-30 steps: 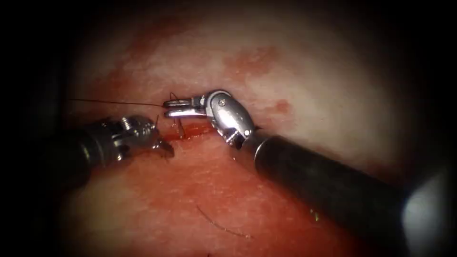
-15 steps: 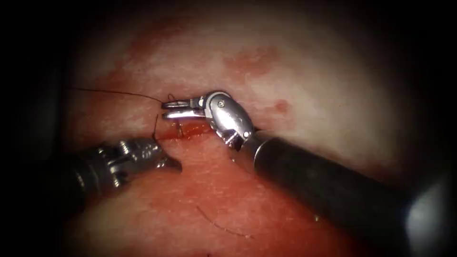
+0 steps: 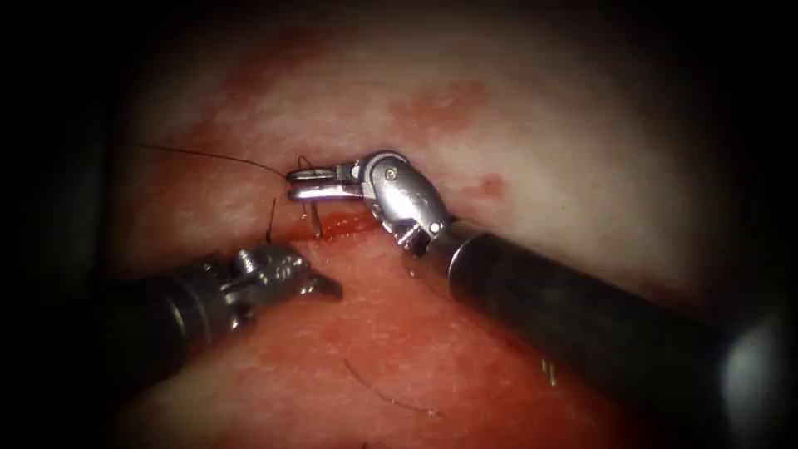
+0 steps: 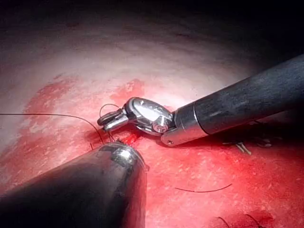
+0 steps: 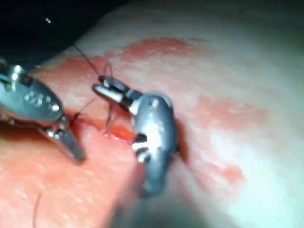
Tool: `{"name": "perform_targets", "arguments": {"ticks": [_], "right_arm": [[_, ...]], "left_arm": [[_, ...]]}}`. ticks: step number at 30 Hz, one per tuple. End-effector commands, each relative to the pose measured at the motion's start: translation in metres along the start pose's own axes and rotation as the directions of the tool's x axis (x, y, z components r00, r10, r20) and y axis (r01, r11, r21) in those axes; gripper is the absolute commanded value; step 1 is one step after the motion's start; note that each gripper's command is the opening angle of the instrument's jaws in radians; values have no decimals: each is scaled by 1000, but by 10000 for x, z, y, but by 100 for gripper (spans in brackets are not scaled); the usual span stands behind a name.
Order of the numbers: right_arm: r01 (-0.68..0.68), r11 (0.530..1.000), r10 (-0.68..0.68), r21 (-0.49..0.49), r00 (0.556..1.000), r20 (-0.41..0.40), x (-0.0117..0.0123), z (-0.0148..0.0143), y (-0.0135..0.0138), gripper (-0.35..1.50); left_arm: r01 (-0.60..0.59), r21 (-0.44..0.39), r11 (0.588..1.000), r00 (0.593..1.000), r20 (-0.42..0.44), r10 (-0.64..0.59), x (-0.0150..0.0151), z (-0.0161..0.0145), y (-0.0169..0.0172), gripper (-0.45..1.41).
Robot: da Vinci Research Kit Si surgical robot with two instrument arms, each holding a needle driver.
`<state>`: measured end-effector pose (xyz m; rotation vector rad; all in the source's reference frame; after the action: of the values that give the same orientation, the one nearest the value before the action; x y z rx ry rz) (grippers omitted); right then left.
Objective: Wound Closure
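the thread runs from the frame's left to the right hand, whose jaws sit slightly parted around it above the cut in the tissue. short thread ends stand at the cut. the left hand, clenched on nothing, lies just below the cut.

The endoscope looks down from above and in front onto the tissue, at a middling nearness. The left wrist view looks along its own shaft from very close, facing the right tool. The right wrist view rides just behind its own tool and faces the left tool. All three views share the cut and the thread beside it.
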<state>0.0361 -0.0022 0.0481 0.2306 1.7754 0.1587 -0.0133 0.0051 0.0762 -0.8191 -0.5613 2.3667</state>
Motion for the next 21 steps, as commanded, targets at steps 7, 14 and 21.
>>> {"name": "perform_targets", "arguments": {"ticks": [7, 14, 21], "right_arm": [[-44, 999, 44, 20, 999, 6, -2, 12, 0, -35], [-104, 994, 104, 18, 995, 6, -2, 13, 1, -35], [-117, 993, 117, 31, 993, 17, -1, 9, 0, -35]], "left_arm": [[-15, 1, 1000, 1000, 1, 15, -15, 5, 2, -45], [-27, -1, 1000, 1000, 5, 27, -24, 6, 7, -45], [-26, -4, 1000, 1000, 8, 26, -28, 12, 1, -45]]}}
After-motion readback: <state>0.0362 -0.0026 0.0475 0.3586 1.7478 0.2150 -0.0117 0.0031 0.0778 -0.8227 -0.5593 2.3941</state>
